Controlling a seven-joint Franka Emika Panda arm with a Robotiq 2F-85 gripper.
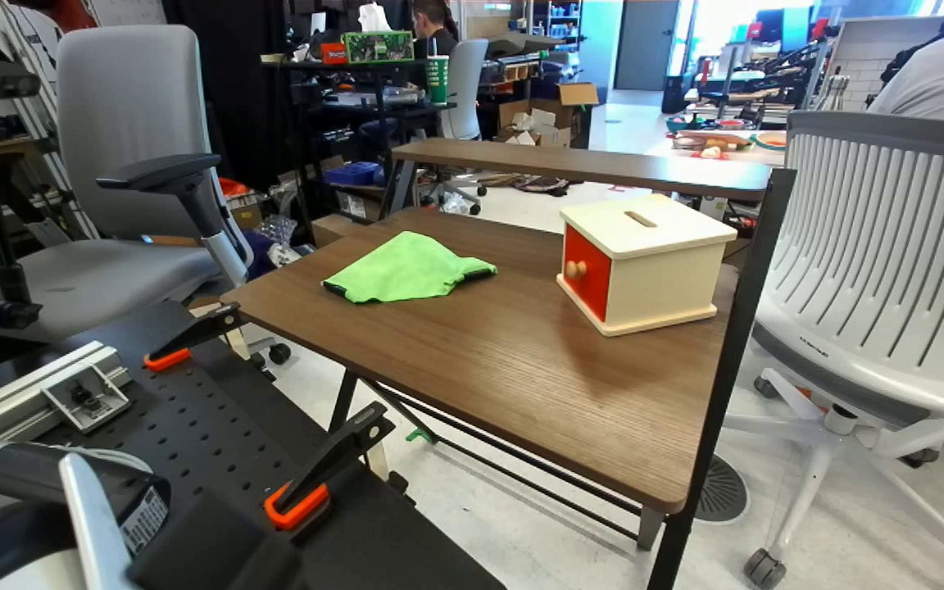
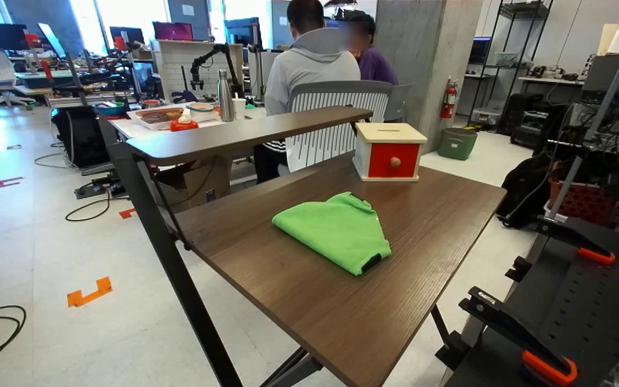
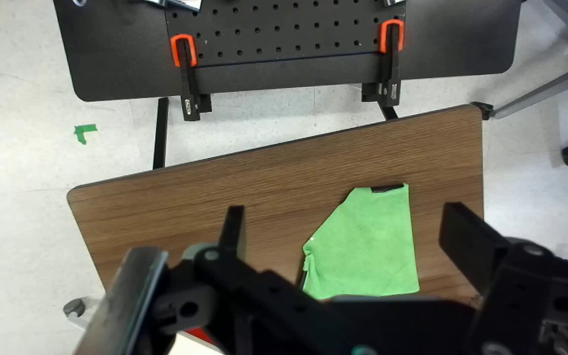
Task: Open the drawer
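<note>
Above the brown bench [image 3: 284, 167] hang the jaws, facing down in the wrist view and spread wide apart. On the bench stands the cream box [image 1: 664, 295], mostly out of sight at that view's lower edge, behind the jaws. Its red drawer [image 2: 379, 156], closed flush, is well apart from the jaws; a round wooden knob [image 2: 395, 162] juts from the front.

Wrist view: drawer [image 3: 199, 335] and box [image 3: 190, 346] mostly hidden.
The tool [image 3: 345, 219] and the bottom edge hide the rest; the tool itself runs out of frame. In an exterior view a face [image 2: 355, 36] is blurred and the counter [image 2: 352, 317] has one corner cut off below.
</note>
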